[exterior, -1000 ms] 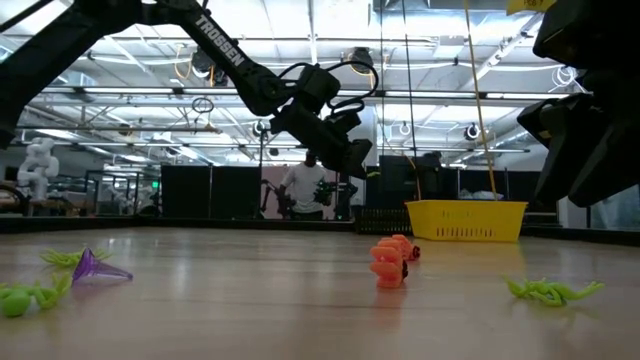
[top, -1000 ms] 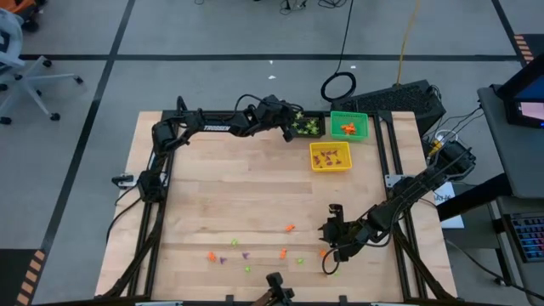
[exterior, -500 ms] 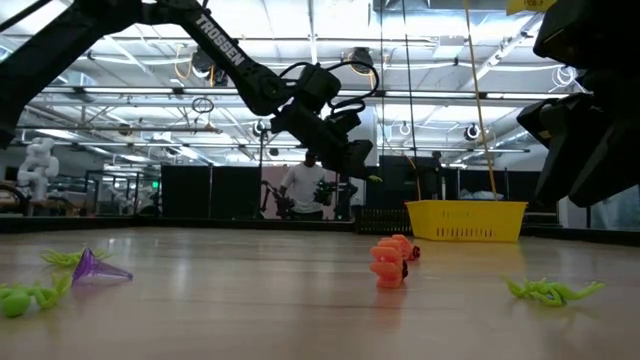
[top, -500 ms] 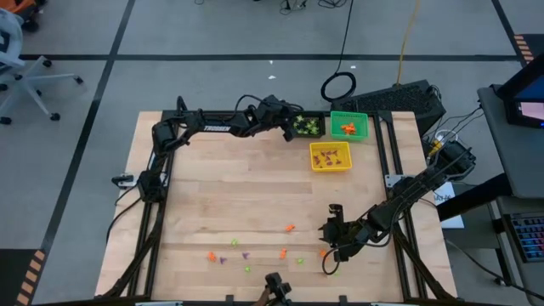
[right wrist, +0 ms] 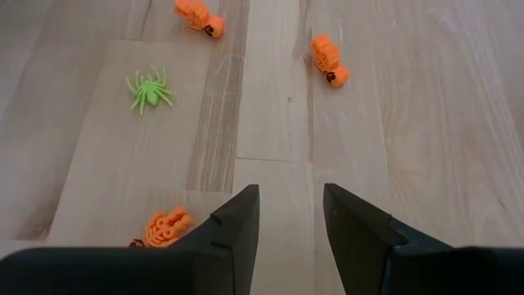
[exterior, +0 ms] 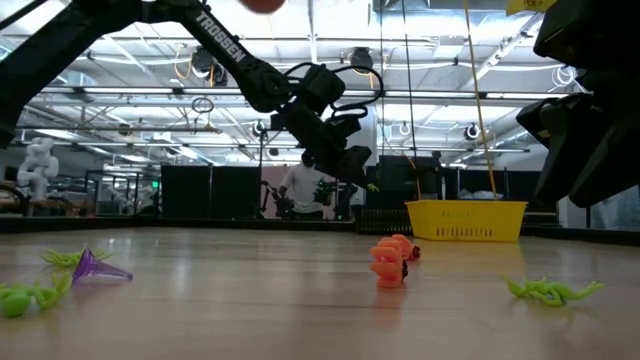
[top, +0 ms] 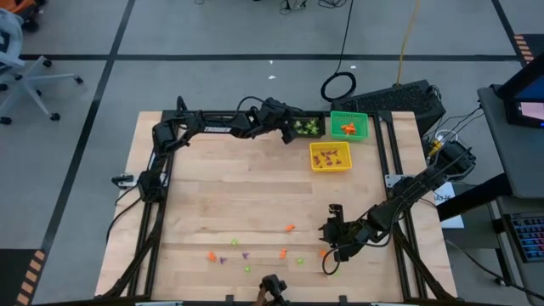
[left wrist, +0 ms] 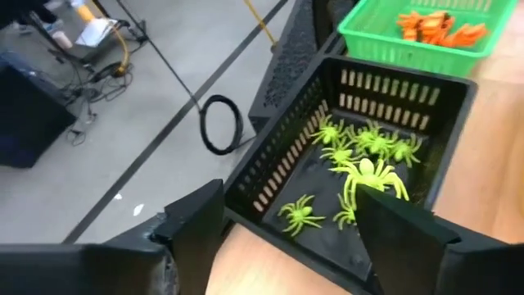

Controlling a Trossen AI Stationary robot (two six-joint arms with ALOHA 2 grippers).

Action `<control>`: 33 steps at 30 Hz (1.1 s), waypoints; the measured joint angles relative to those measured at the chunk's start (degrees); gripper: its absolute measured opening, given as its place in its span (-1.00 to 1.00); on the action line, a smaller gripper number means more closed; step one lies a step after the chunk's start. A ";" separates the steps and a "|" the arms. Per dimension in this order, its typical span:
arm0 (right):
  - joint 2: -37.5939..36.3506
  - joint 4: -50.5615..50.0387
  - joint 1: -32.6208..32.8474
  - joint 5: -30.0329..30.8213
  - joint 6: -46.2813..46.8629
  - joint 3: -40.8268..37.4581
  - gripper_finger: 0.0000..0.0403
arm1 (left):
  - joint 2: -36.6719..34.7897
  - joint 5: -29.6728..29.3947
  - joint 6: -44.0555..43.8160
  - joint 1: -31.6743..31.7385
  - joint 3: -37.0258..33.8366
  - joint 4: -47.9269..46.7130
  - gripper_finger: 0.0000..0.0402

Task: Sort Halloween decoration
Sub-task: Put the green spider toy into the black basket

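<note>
My left gripper (top: 291,129) hangs open over the black bin (top: 308,126) at the table's far edge. In the left wrist view its two fingers (left wrist: 196,225) stand wide apart above several light-green spiders (left wrist: 372,176) lying in that bin. My right gripper (top: 330,255) hovers open low over the table's near right part, nothing between its fingers (right wrist: 241,217). Loose trinkets rest on the wood around it: a green spider (right wrist: 147,88) and orange pieces (right wrist: 329,59), (right wrist: 164,228). More orange, purple and green ones (top: 246,255) lie along the near edge.
A green bin (top: 348,126) holding orange pieces stands right of the black bin, and a yellow bin (top: 330,156) with purple pieces sits just nearer. The middle of the wooden table (top: 229,195) is bare. A person stands in the room behind the table (exterior: 300,188).
My left gripper has opened over the black bin, tipped a little downward, and let go of a light-green spider, which has dropped from its fingertips toward the bin. My right gripper has kept still.
</note>
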 joint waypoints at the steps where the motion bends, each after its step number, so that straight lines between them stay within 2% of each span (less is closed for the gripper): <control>1: 0.00 0.00 0.00 0.00 -0.13 0.00 -0.39 | 0.00 -0.20 0.00 -0.04 0.02 0.00 0.38; 5: 0.00 -0.02 0.00 0.00 -0.19 0.00 -0.39 | -0.02 0.78 -1.43 -0.29 0.02 0.03 0.40; 9: 0.00 -0.04 0.00 0.00 -0.20 0.00 -0.39 | -0.02 5.83 -4.14 -0.36 0.04 -1.76 0.44; 14: 0.00 -0.04 0.00 0.00 -0.36 0.00 -0.39 | -0.02 5.16 -7.39 -0.31 0.04 -2.94 0.62; 17: 0.00 -0.04 0.00 0.00 -0.43 0.00 -0.39 | -0.02 2.65 -11.33 -0.25 0.04 -3.07 0.68; 21: 0.00 -0.04 0.00 0.00 -0.78 0.00 -0.39 | -0.02 1.09 -17.00 0.22 1.93 -8.96 0.64; 27: 0.00 -0.03 0.00 0.16 -1.26 0.00 -0.39 | -0.02 2.10 -21.05 0.93 7.14 -19.23 0.50; 30: 0.00 -0.02 0.00 3.49 -1.38 0.00 -0.39 | -0.07 2.71 -21.09 0.84 9.10 -20.69 0.44; 33: 0.00 0.07 0.00 11.14 -2.97 0.00 -0.39 | -0.04 3.99 -21.15 0.88 9.82 -22.01 0.40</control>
